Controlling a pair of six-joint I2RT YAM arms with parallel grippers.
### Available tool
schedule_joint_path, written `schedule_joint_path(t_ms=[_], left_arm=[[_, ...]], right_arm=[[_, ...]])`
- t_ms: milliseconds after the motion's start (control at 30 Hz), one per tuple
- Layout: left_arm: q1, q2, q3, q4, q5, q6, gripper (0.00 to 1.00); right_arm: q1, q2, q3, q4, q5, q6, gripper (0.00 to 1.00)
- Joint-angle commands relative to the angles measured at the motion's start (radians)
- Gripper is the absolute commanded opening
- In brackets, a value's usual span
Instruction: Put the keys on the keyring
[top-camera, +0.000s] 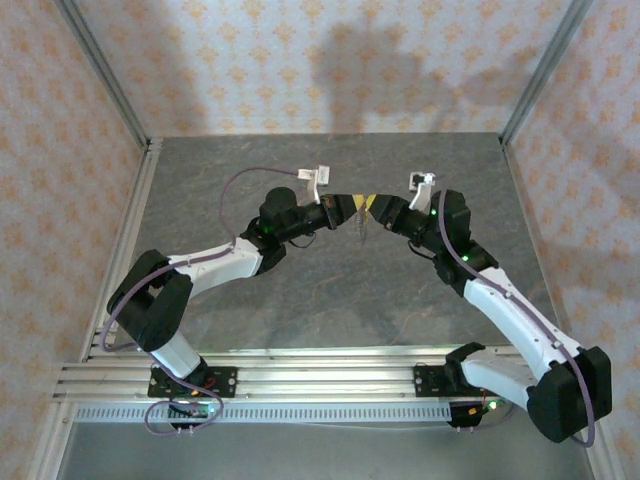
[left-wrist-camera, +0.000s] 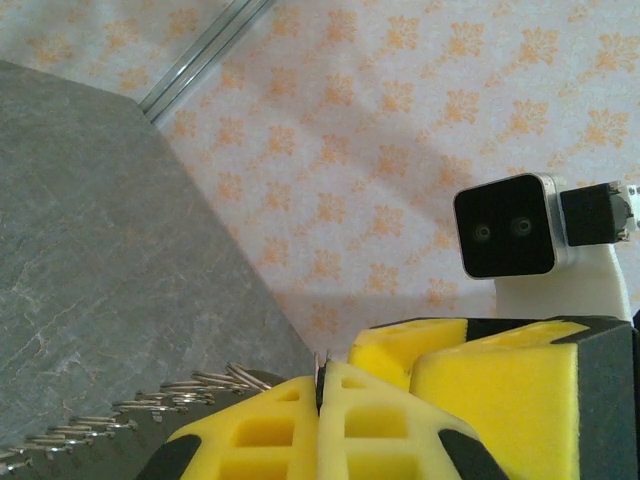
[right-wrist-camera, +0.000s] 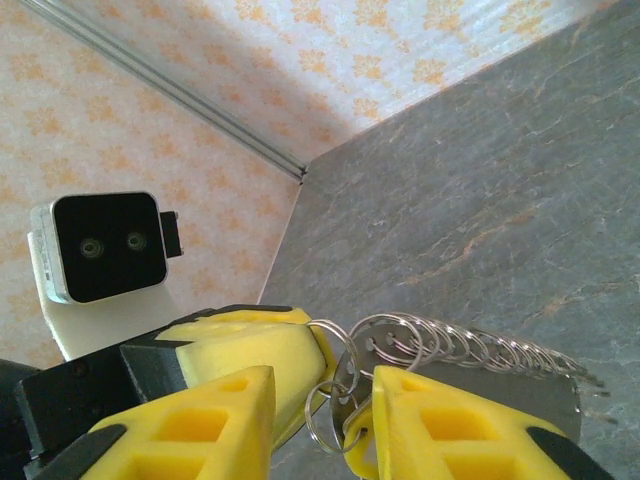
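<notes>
Grey stone-look table (top-camera: 330, 290), orange-patterned walls (top-camera: 330, 60) on three sides. Both arms were raised over mid-table, tips brought nose to nose.

Left gripper (left-wrist-camera: 322, 388): yellow pads pressed together, and a thin sliver of metal was seen poking out of the seam at the tips. It was taken to be clamped on one end of the keyring (right-wrist-camera: 470, 347). From those jaws a row of small linked wire rings was strung off to one side, clear of the table.

Right gripper (right-wrist-camera: 325, 398): jaws held apart. A cluster of rings was seen hanging in the gap, close against one pad; contact with the other pad was not seen. One yellow pad of the left gripper was touching the top ring just above that gap. The rest of the ring chain was trailed away from the right jaws, past the outer side of one finger.

Whether a key sat among the rings could not be told; only grey metal was made out.

Top view: the ring string was seen dangling just below the meeting point of the two tips. The left wrist camera (right-wrist-camera: 105, 245) and right wrist camera (left-wrist-camera: 508, 227) were faced at each other behind the pads. Arm bases were bolted to an aluminium rail (top-camera: 320, 375) at the near edge.
</notes>
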Motion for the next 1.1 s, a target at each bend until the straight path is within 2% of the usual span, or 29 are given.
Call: schedule_joint_path(t_ms=[0, 167, 400, 700, 1067], left_arm=[[-0.008, -0.031, 0.025, 0.048, 0.019, -0.001, 0.00], [-0.009, -0.036, 0.025, 0.043, 0.017, 0.002, 0.00], [-0.008, -0.038, 0.029, 0.039, 0.015, 0.004, 0.00], [-0.008, -0.037, 0.027, 0.040, 0.013, 0.003, 0.00], [-0.008, -0.035, 0.031, 0.044, 0.011, 0.003, 0.00]], right_arm=[[0.015, 0.016, 0.042, 0.021, -0.001, -0.016, 0.29], [0.027, 0.028, 0.051, -0.006, 0.018, -0.032, 0.20], [0.028, 0.021, 0.050, -0.033, 0.033, -0.044, 0.00], [0.040, 0.023, 0.043, -0.027, 0.023, -0.036, 0.00], [0.118, 0.077, 0.070, 0.018, 0.007, -0.014, 0.00]])
